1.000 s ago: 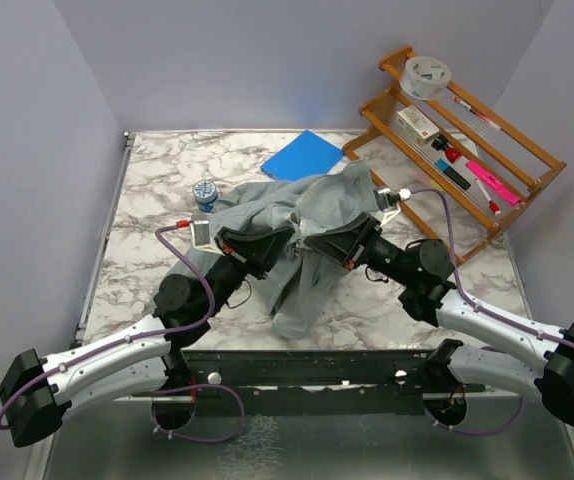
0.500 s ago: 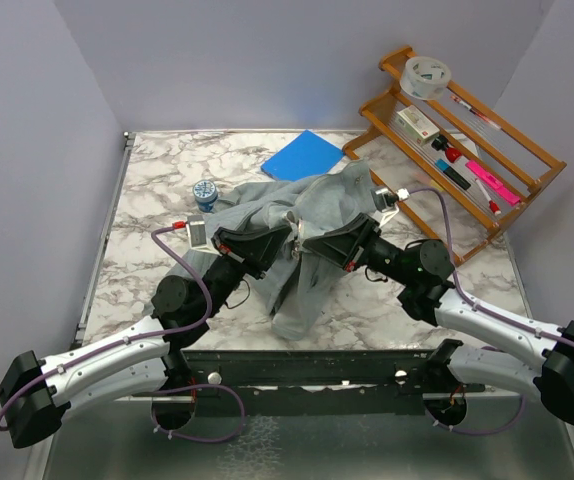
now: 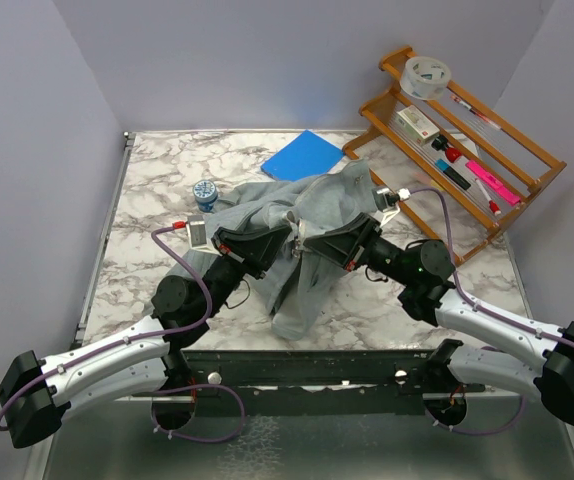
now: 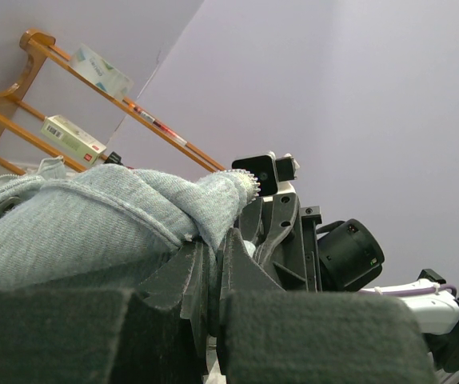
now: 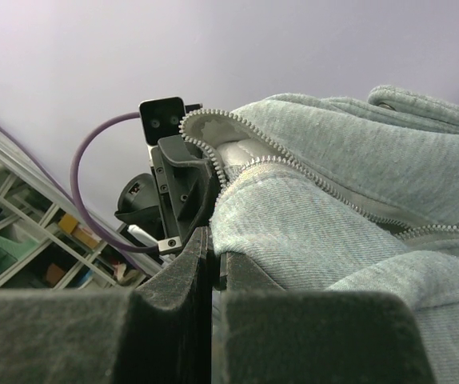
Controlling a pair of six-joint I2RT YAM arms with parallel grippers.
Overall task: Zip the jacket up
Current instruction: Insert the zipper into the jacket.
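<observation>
The light grey fleece jacket [image 3: 307, 235] lies bunched in the middle of the marble table [image 3: 147, 190], part of it lifted. My left gripper [image 3: 272, 240] is shut on a fold of the jacket [image 4: 117, 216] by its toothed zipper edge [image 4: 249, 186]. My right gripper [image 3: 317, 243] is shut on the facing fold of the jacket [image 5: 309, 232], just under the pale zipper teeth [image 5: 293, 164]. The two grippers nearly touch, each seen in the other's wrist view. The zipper slider is not visible.
A flat blue pad [image 3: 302, 155] lies at the back of the table. A small blue-and-white round tin [image 3: 205, 192] stands left of the jacket. A wooden rack [image 3: 457, 130] with tape, markers and boxes stands at the back right.
Both grippers stay clamped on the jacket. Nothing has moved.
</observation>
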